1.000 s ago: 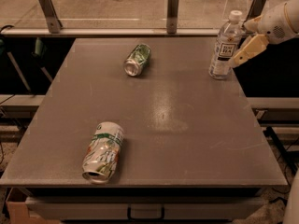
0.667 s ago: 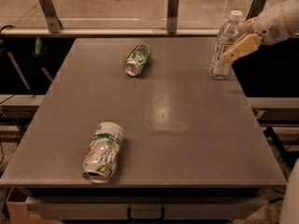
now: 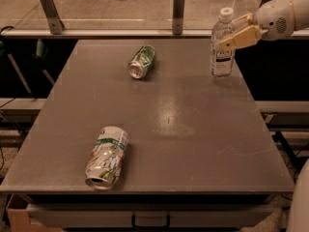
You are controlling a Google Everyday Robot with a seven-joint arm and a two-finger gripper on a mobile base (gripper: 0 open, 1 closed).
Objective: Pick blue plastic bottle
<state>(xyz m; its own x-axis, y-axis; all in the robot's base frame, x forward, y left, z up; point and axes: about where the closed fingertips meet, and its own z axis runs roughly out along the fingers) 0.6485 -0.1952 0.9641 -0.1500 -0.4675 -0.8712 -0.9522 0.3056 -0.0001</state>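
The blue plastic bottle (image 3: 222, 62) is a clear bottle with a white cap and a dark label. It stands upright at the table's far right edge. My gripper (image 3: 226, 33) reaches in from the right at the bottle's shoulder. One tan finger (image 3: 239, 36) crosses in front of the bottle and the other lies behind it beside the cap. The fingers are open around the bottle's upper part, and the bottle rests on the table.
A green-and-white can (image 3: 141, 62) lies on its side at the far middle. A second, dented can (image 3: 106, 157) lies near the front left. The grey table (image 3: 193, 129) has a rail with posts (image 3: 178, 8) behind it. A drawer handle (image 3: 150, 221) sits under the front edge.
My gripper has moved left from beside the bottle to its upper part, so its fingers now straddle the shoulder. The bottle has shifted left; both cans have stayed put.
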